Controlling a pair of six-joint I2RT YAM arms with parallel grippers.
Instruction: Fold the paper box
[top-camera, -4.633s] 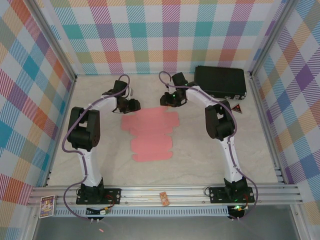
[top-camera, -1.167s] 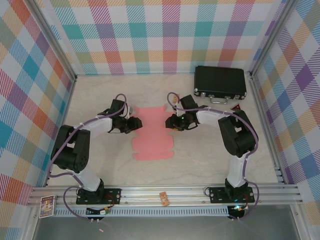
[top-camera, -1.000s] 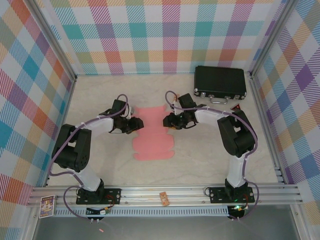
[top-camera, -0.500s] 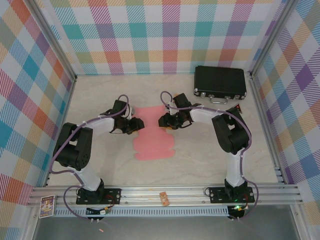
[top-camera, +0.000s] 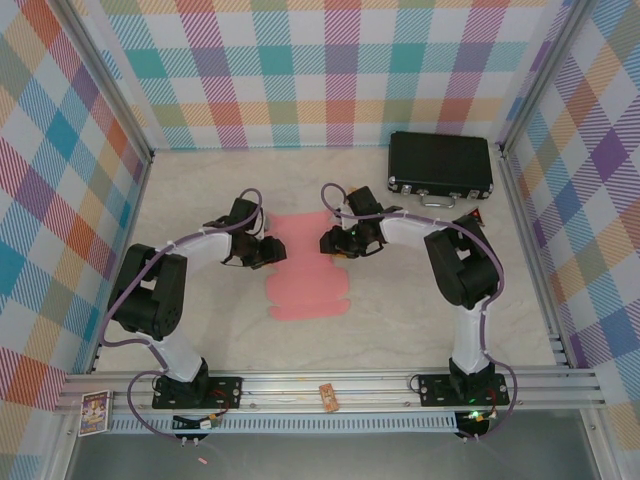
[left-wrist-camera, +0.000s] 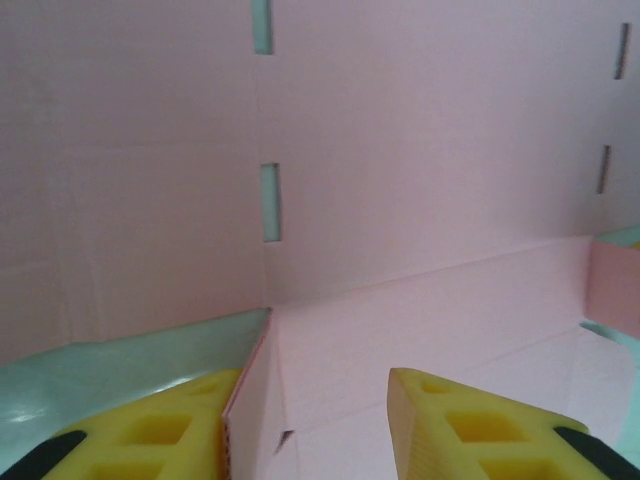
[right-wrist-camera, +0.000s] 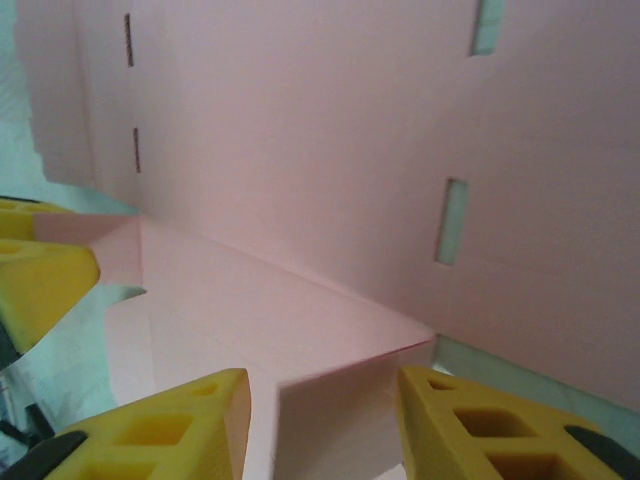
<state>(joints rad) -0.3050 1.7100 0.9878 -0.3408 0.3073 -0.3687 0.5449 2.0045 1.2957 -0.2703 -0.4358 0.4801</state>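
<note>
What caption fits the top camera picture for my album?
Left arm and right arm flank the pink paper box, black case behind.

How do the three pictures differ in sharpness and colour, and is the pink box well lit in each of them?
Top external: sharp and evenly lit, the paper box clear, with only faint shadows around it. Left wrist: soft focus, the paper box pale and washed out, the table tinted green. Right wrist: the same green tint, the near flap edge of the paper box slightly blurred, its slots sharper.
</note>
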